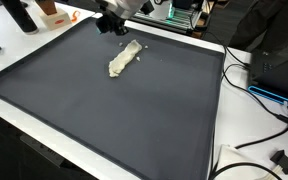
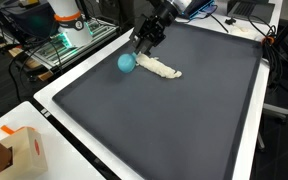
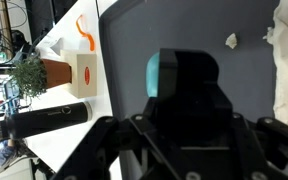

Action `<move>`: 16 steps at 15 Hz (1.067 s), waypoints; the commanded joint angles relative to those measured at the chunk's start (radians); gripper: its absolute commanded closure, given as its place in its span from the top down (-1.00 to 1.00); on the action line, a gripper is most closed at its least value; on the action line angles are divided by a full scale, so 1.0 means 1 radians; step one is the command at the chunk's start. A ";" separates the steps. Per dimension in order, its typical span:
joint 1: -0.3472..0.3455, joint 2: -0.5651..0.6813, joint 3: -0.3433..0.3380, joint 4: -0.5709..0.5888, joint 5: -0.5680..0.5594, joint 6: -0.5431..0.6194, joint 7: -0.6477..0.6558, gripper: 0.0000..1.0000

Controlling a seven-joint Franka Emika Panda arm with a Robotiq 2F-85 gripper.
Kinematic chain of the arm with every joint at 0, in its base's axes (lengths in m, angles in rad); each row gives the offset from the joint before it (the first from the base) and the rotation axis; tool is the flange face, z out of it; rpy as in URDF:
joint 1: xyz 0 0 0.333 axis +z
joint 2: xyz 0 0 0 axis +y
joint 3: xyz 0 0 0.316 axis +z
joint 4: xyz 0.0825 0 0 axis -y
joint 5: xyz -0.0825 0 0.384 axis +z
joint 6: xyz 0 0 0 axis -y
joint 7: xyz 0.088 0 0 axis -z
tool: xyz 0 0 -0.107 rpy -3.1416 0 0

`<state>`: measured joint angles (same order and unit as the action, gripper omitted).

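- The small teal round ball (image 2: pixel 127 63) is held at the gripper's tip above the dark grey mat (image 2: pixel 184 120), near the mat's far edge. In the wrist view only a sliver of it (image 3: pixel 161 72) is showing behind the gripper body.
- The lumpy cream dough (image 2: pixel 162 68) is lying stretched out on the mat; it is also showing in an exterior view (image 1: pixel 124 60).
- The black gripper (image 2: pixel 142 45) is hanging above the mat and dough, pointing down. Whether its jaws are apart or together I cannot tell, but it is holding the ball.
- A tiny white scrap (image 3: pixel 232 41) is sitting on the mat near the dough.
- The mat is covering the white table (image 1: pixel 24 135).
- Past the mat's edge, an orange-and-white carton (image 3: pixel 84 65), a small potted plant (image 3: pixel 29 75) and a black cylinder (image 3: pixel 49 118) standing upright are resting on the table.
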<state>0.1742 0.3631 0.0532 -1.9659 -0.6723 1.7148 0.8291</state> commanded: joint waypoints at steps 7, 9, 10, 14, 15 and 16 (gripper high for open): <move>0.037 0.053 -0.005 0.066 -0.132 0.022 -0.046 -0.50; 0.039 0.056 -0.003 0.075 -0.158 0.033 -0.050 -0.50; 0.039 0.057 -0.002 0.080 -0.170 0.042 -0.052 -0.50; 0.037 0.055 0.002 0.091 -0.202 0.087 -0.074 -0.50; 0.036 0.052 0.003 0.091 -0.208 0.105 -0.081 -0.50; 0.035 0.048 0.004 0.090 -0.213 0.124 -0.089 -0.50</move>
<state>0.2112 0.4149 0.0537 -1.8771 -0.8483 1.7951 0.7691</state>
